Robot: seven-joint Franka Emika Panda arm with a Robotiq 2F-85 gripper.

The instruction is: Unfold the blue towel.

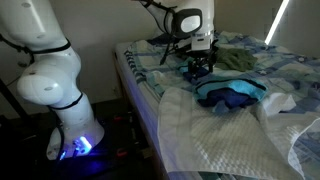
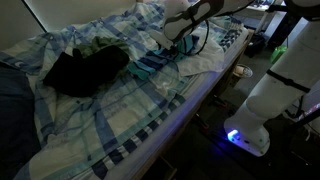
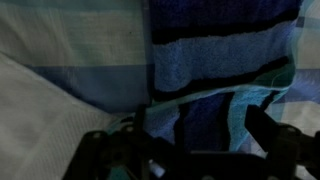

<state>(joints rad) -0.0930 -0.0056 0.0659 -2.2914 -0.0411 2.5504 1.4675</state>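
The blue towel (image 1: 232,95) lies bunched on the bed, bright blue with dark navy stripes, next to the white blanket (image 1: 225,140). It also shows in an exterior view (image 2: 153,66). In the wrist view the towel (image 3: 215,50) fills the upper right, with a folded edge running across it. My gripper (image 1: 201,68) is just over the towel's middle, also seen in an exterior view (image 2: 180,47). In the wrist view the gripper (image 3: 185,140) has its dark fingers wide apart, open, with towel cloth between them and nothing held.
The pale blue patterned bedsheet (image 2: 120,115) covers the bed. A dark heap of clothing (image 2: 85,70) lies beyond the towel, with a greenish cloth (image 1: 238,60) near it. The robot base (image 1: 60,95) stands beside the bed edge.
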